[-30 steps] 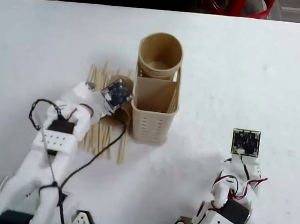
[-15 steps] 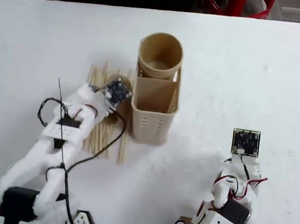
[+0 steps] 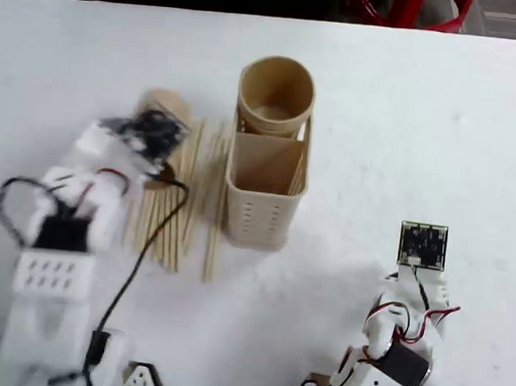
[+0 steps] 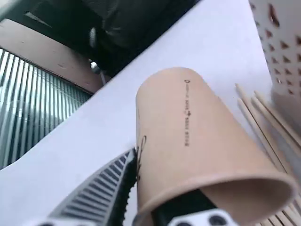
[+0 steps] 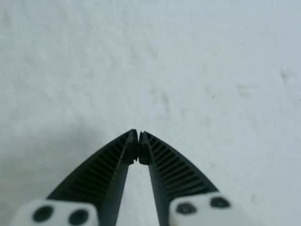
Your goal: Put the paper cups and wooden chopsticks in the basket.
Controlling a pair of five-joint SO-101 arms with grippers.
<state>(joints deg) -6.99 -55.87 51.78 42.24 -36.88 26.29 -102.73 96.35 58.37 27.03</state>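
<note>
**Cup coming up off the chopstick pile, swinging away from the basket**

Your left gripper (image 4: 141,193) is pinching the paper cup (image 4: 197,141) at its rim, one finger pressing the outer wall and the other sitting inside the mouth. The cup is lying tilted in that hold, above the tabletop (image 3: 426,108) on the side of the wooden chopsticks (image 3: 171,213) away from the basket (image 3: 258,215).

A second ago that gripper was working low over the pile, just beside the basket wall, with the cup under it. Half a second ago it was still over the pile there. Now it is carrying the cup off to the far side of the pile, and the chopsticks it was covering are showing again, still lying loose beside the basket. That probably means the pick is holding, but the cup is travelling away from its target, so you are likely needing a swing back over the rim.

A second paper cup (image 3: 274,116) is already standing in the basket's far compartment, unchanged across the frames. Your right gripper (image 5: 138,141) is staying parked over bare tabletop, its fingers pressed together on nothing.
</note>
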